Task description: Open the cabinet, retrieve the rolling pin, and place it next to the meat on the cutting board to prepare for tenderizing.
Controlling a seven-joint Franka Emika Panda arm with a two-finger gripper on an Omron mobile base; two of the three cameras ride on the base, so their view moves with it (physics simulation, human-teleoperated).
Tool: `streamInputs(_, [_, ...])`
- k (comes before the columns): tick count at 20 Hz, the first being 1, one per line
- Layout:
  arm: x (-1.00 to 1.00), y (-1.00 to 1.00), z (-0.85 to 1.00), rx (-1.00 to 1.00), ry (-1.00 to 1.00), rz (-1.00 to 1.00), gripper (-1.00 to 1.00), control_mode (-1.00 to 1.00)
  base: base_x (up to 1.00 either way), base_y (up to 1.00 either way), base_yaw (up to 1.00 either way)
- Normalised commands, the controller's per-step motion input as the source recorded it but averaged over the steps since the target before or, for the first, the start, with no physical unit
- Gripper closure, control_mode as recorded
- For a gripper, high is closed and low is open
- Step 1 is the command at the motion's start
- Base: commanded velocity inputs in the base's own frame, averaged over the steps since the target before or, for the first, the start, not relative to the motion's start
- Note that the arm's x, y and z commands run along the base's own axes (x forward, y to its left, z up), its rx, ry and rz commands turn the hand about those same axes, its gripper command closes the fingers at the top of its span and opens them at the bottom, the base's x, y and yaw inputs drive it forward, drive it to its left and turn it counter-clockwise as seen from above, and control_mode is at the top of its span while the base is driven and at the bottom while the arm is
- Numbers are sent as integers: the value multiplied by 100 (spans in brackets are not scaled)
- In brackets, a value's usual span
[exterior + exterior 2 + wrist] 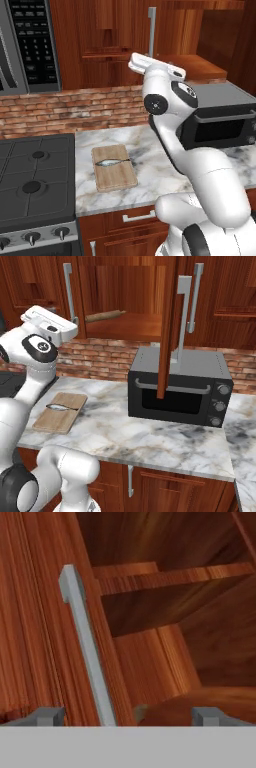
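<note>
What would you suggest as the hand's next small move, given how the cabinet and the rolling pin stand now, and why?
Probably ease the hand forward, past the door handle, into the cabinet toward the rolling pin. The right door stands swung out, the pin lies bare on the lower shelf, and the hand is open and holds nothing. The cutting board with the meat waits below.

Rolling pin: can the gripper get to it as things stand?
Probably yes. The cabinet has its right door swung out, and the rolling pin lies exposed on the lower shelf. The gripper is open, facing the opening beside the left door's handle.
</note>
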Motion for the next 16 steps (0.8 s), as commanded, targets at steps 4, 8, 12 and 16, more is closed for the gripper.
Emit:
streamInputs(4, [78, 0, -12, 4, 17, 11, -100, -100, 0, 0, 0])
streamInputs(8, [58, 3, -8, 0, 4, 20, -100, -100, 0, 0, 0])
streamInputs(12, [24, 4, -1, 0, -1, 20, -100, -100, 0, 0, 0])
streamInputs(16, [10, 3, 0, -3, -5, 12, -100, -100, 0, 0, 0])
